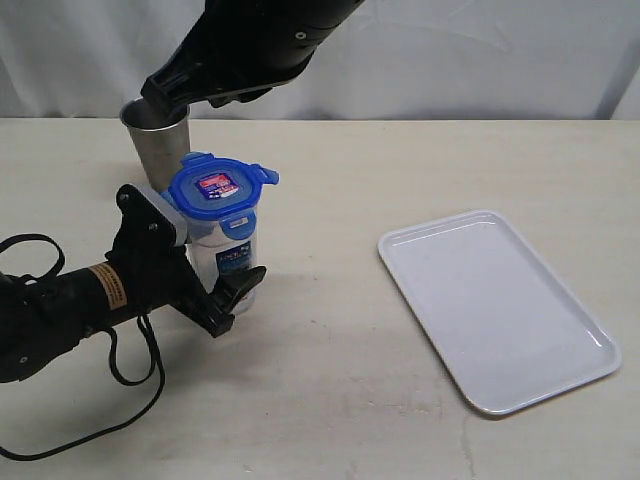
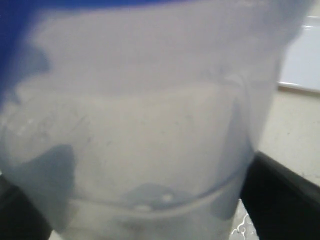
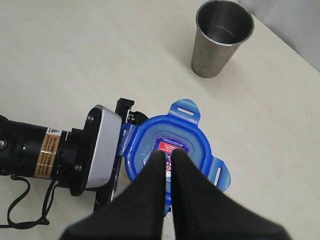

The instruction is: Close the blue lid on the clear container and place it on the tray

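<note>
L wrist view: clear container (image 2: 150, 125) fills frame, blurred, cut by every edge; blue lid (image 2: 12, 30) only a corner strip. R wrist view: right gripper (image 3: 168, 159) tips cover part of sticker (image 3: 172, 145), print unreadable. Ext view: steel cup (image 1: 158, 150) rim partly behind right arm (image 1: 250, 45), arm cut at top.

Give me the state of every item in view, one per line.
left gripper: shut on the clear container
right gripper: shut, empty, above the blue lid
clear container: upright, lid resting on its mouth
blue lid: sticker up, side and back flaps flared out, unlatched, front flap down
tray: lying flat, nothing on it
steel cup: upright, uncovered
</note>
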